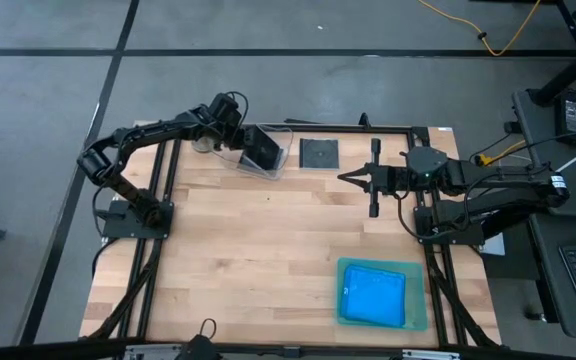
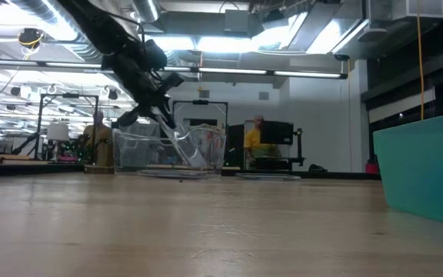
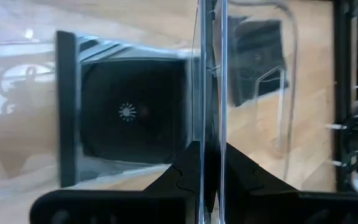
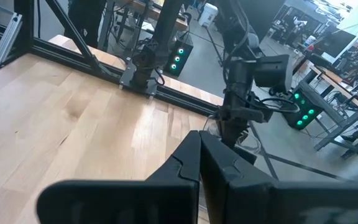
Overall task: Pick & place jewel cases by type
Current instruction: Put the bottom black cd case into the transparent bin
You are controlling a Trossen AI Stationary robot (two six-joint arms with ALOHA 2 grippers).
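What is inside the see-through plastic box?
A dark square CD case lies inside the clear plastic rectangular tub. Whether more cases lie beneath it cannot be seen.

A dark grey square CD jewel case (image 1: 261, 148) is sitting inside the clear tub at the far left of the table, tilted rather than lying flat. In the left wrist view it (image 3: 126, 115) is showing a black disc tray with a small hub rosette at its centre and a dark spine strip along one edge.

A second dark square CD case (image 1: 319, 153) is lying flat on the wood, near the far edge of the table.

Bright blue rectangular plastic cases (image 1: 373, 294) are lying flat in the green tray at the near right of the table; how many are stacked there cannot be told.
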